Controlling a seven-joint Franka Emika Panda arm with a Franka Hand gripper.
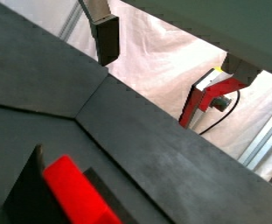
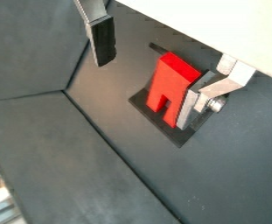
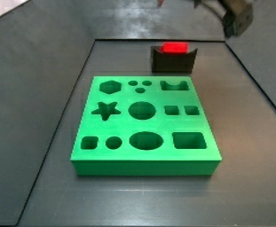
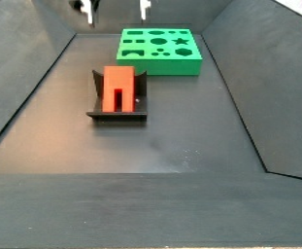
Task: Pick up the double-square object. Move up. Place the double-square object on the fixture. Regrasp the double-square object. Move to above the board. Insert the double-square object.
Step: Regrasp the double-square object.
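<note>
The red double-square object (image 4: 118, 86) leans on the dark fixture (image 4: 118, 116) with its two prongs toward the floor, in front of the green board (image 4: 160, 49). One side view shows its top (image 3: 173, 48) above the fixture (image 3: 173, 62), behind the board (image 3: 140, 124). My gripper (image 4: 113, 10) hangs open high above, holding nothing; only a blurred part of it (image 3: 232, 13) shows at one frame edge. In a wrist view the block (image 2: 167, 83) lies on the fixture (image 2: 149, 109) below the spread fingers, gripper (image 2: 158, 63). Block (image 1: 80, 192), fixture (image 1: 33, 184) and gripper (image 1: 170, 57) also appear there.
Dark sloping walls (image 4: 23, 88) enclose the floor on both sides. Beyond the enclosure edge hangs a white cloth (image 1: 162, 61).
</note>
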